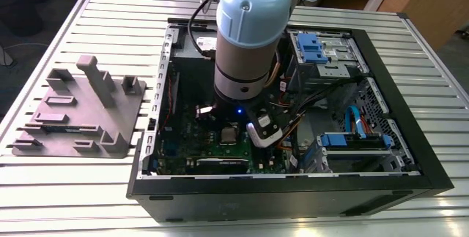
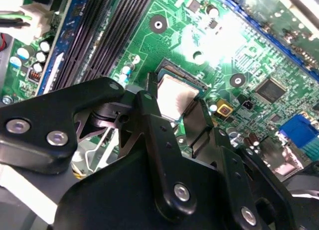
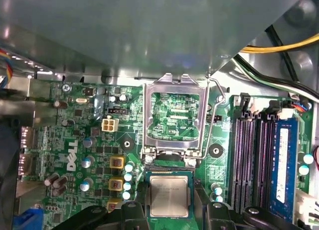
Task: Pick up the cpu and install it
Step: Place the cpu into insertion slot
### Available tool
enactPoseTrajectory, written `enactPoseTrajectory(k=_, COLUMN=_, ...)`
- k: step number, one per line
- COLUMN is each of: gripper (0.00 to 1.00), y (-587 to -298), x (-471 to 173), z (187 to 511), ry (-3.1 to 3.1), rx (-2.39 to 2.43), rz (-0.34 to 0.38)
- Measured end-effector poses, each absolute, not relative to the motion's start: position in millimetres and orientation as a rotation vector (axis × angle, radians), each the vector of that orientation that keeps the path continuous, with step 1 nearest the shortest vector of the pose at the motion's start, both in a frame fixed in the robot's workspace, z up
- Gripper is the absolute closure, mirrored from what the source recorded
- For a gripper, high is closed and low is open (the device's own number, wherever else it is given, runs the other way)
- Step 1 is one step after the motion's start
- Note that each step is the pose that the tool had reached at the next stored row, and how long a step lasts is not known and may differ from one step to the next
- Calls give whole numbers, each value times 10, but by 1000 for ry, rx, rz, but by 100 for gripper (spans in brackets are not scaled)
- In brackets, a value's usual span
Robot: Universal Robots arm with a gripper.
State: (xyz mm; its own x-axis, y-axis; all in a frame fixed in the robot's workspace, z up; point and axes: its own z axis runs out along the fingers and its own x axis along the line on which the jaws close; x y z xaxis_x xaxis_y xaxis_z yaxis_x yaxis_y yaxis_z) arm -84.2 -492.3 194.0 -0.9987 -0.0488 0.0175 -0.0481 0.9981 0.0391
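Narrow gripper clamped on two edges of cpu. It is held square and flat, metal top up, just above motherboard socket; load plate beside it hinged open.

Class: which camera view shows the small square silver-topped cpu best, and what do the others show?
The first wrist view: the small square silver-topped cpu faces the camera squarely, beside the open metal socket frame. The second wrist view shows it slanted and partly hidden; the exterior view, a tiny grey square.
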Motion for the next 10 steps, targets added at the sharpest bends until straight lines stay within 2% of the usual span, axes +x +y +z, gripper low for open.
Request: enactPoseTrajectory(k=10, gripper=55, y=-4926, x=-844, z=1936, ry=-3124, rx=-22, rz=-61)
